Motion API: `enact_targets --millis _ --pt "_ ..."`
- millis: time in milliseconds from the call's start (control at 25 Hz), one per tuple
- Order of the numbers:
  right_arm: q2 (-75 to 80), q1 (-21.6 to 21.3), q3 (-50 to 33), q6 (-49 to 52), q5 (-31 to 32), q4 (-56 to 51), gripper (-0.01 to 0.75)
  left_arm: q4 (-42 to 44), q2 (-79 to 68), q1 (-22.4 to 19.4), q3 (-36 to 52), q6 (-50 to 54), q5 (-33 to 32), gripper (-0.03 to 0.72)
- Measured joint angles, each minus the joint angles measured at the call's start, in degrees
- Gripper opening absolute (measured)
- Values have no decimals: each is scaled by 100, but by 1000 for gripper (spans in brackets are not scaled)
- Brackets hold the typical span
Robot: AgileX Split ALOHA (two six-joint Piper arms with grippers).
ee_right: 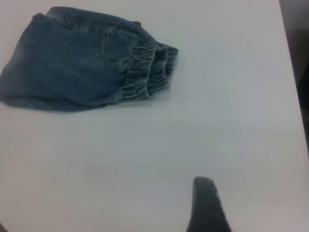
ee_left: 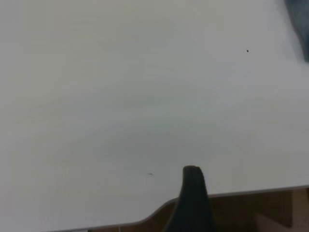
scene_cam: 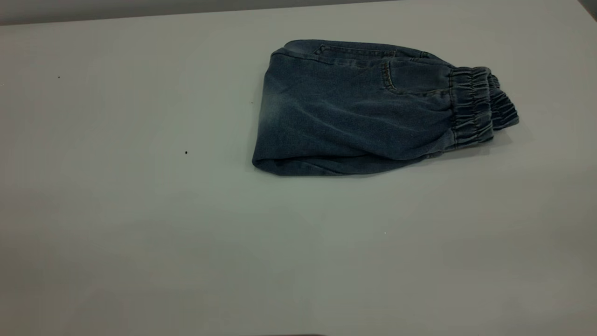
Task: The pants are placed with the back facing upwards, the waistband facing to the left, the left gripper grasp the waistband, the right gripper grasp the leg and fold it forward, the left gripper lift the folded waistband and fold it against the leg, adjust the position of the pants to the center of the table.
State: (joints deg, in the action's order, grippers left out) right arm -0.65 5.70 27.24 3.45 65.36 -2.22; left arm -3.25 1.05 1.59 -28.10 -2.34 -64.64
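Observation:
The pants (scene_cam: 354,112) lie folded lengthwise, flat on the table (scene_cam: 140,224), toward its far right in the exterior view. Their elastic waistband (scene_cam: 475,107) points right and the leg end (scene_cam: 275,140), with a pale faded patch, points left. A front pocket (scene_cam: 410,77) faces up. Neither gripper shows in the exterior view. In the right wrist view the pants (ee_right: 72,72) lie well away from the right gripper (ee_right: 206,205), which holds nothing I can see. The left gripper (ee_left: 193,198) hovers near a table edge, with only a sliver of the pants (ee_left: 300,24) in a corner of its view.
A table edge (ee_left: 251,192) runs just by the left gripper, with brown floor beyond it. Another table edge (ee_right: 289,82) shows to one side in the right wrist view. Small dark specks (scene_cam: 186,152) dot the tabletop.

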Motion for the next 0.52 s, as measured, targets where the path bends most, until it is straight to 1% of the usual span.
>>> enact_targets --millis 80,520 --pt "0 58 0 0 0 13 388 -5 0 0 0 0 0 535" --pt "0 59 0 0 0 13 388 -5 0 0 0 0 0 535"
